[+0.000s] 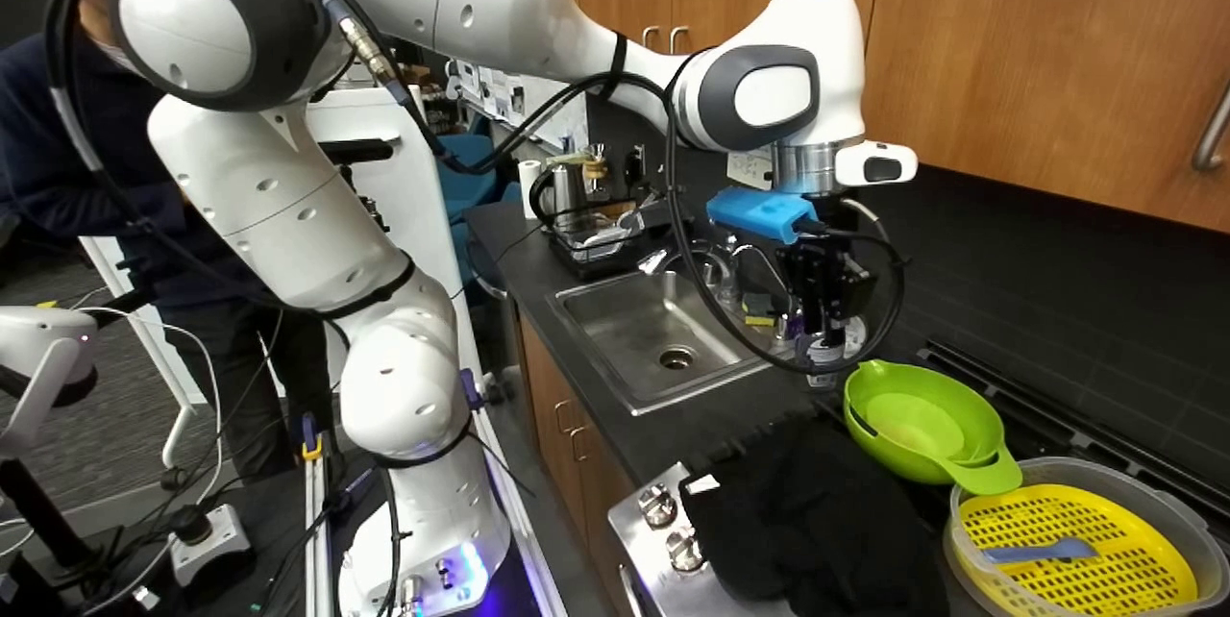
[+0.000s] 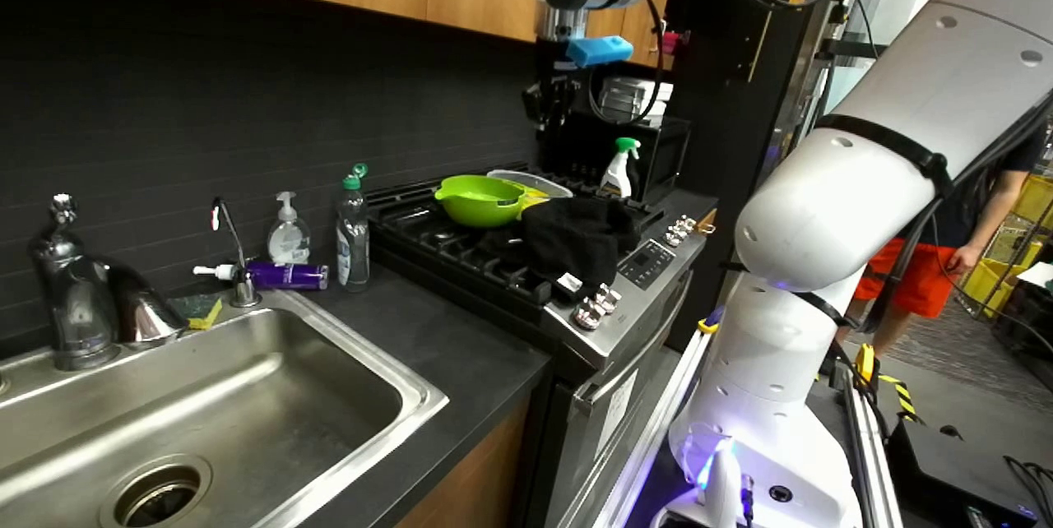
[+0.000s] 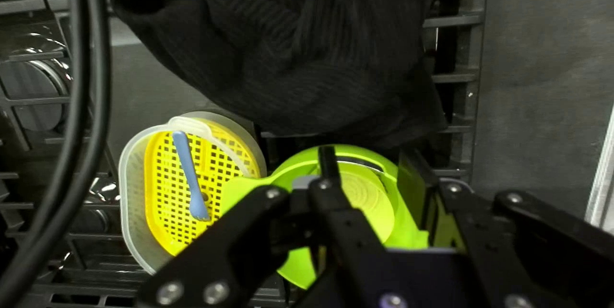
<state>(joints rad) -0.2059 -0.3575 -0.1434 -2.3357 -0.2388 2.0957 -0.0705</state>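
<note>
i am holding the pincer (image 3: 368,160) pointing straight down, its fingers (image 3: 328,164) standing partly apart with nothing caught between them, probably because that pose is letting me look squarely onto what is lying below. beneath them the lime-green bowl (image 3: 369,197) is showing through the gap; in an exterior view it is sitting on the gas stove (image 2: 623,316), well below the pincer and untouched by it. the grates seem to be giving it a steady footing, and its handle is pointing toward the clear plastic tub (image 3: 132,202), though i cannot tell whether it is resting on the rim. inside the tub a yellow perforated basket (image 3: 165,193) is nesting, likely for draining, and a blue spoon-like utensil (image 3: 191,176) is lying flat across the mesh, where the walls are presumably stopping it from sliding away. the black cloth (image 3: 288,58) is lying bunched toward the stove's knobs, just beside the bowl, looking dropped rather than folded. a spray bottle (image 2: 619,173) is standing upright near the stove's far end, apparently set aside.
</note>
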